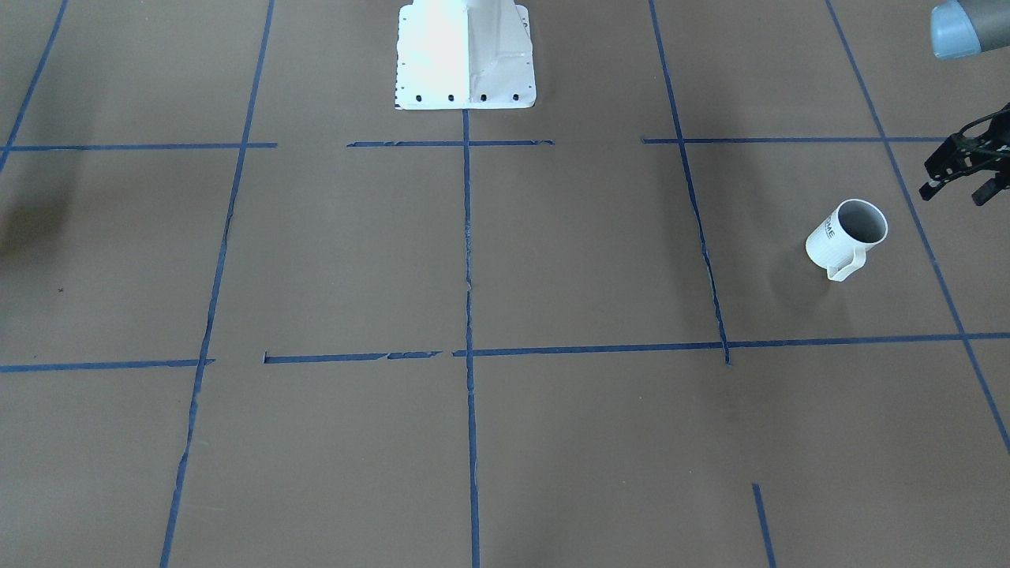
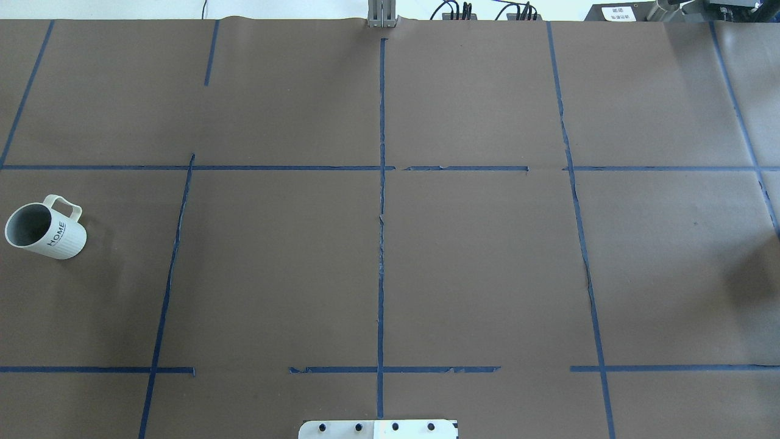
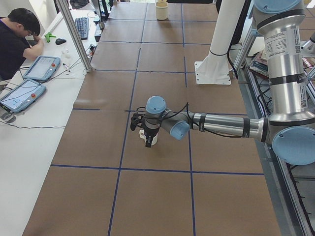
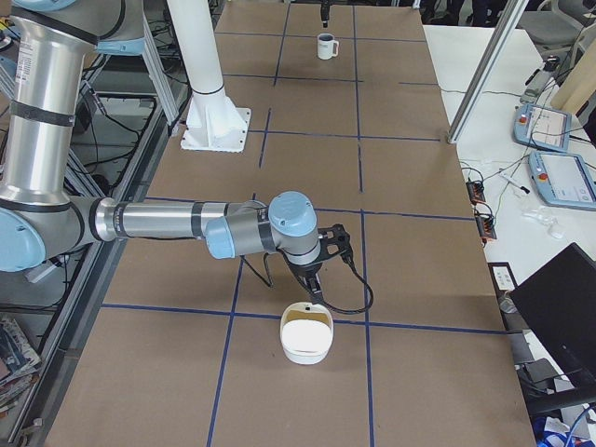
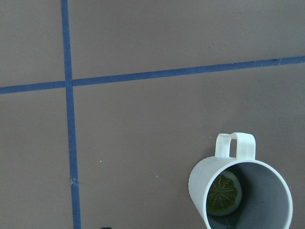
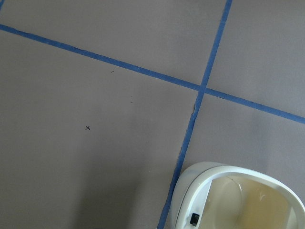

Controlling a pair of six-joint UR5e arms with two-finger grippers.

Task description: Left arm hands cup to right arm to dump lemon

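The white ribbed "HOME" cup [image 2: 46, 228] stands upright on the brown table at my far left, handle towards the far side. It also shows in the front view [image 1: 848, 237]. In the left wrist view the cup [image 5: 240, 195] holds a greenish lemon slice [image 5: 221, 193]. My left gripper [image 1: 957, 192] hovers above and just beside the cup, its jaws apart and empty. In the exterior left view it [image 3: 139, 124] hangs over the cup [image 3: 152, 141]. My right gripper [image 4: 312, 279] hangs over a white bin; it is open.
A white bin [image 4: 307, 335] sits on the table's right end, also in the right wrist view [image 6: 238, 198]. The white robot pedestal [image 1: 465, 55] stands at the table's middle edge. An operator [image 3: 19, 34] sits at a side desk with tablets.
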